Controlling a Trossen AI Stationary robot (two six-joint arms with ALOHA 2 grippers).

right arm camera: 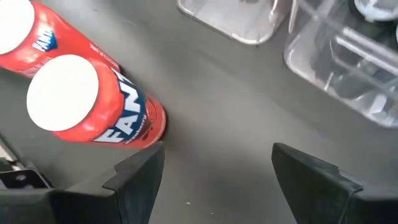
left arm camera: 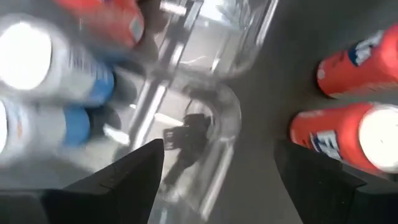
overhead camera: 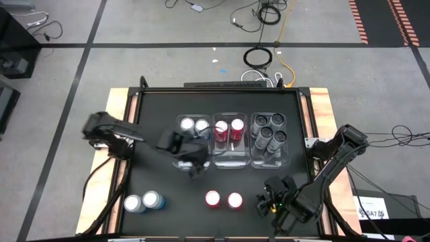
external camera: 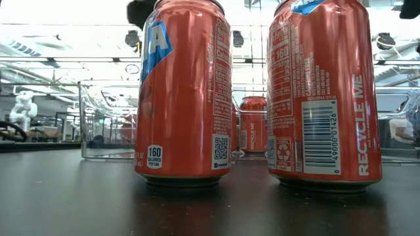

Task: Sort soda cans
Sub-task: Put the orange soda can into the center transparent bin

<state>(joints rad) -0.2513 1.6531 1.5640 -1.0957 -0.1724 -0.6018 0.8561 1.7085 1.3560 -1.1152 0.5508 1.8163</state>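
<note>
The high view shows three clear bins side by side. The left bin holds two light blue cans, the middle bin two red cans, and the right bin several dark cans. Standing upright on the table near the front are two more light blue cans and two red cans; the red ones fill the low view. My left gripper is open over the near, bare end of the left bin. My right gripper is open, just right of the loose red cans.
The bins' thin clear walls stand right under my left fingers. Dark table surface lies free between the bins and the loose cans. Wooden table edges flank the black mat, and cables lie on the floor beyond the far edge.
</note>
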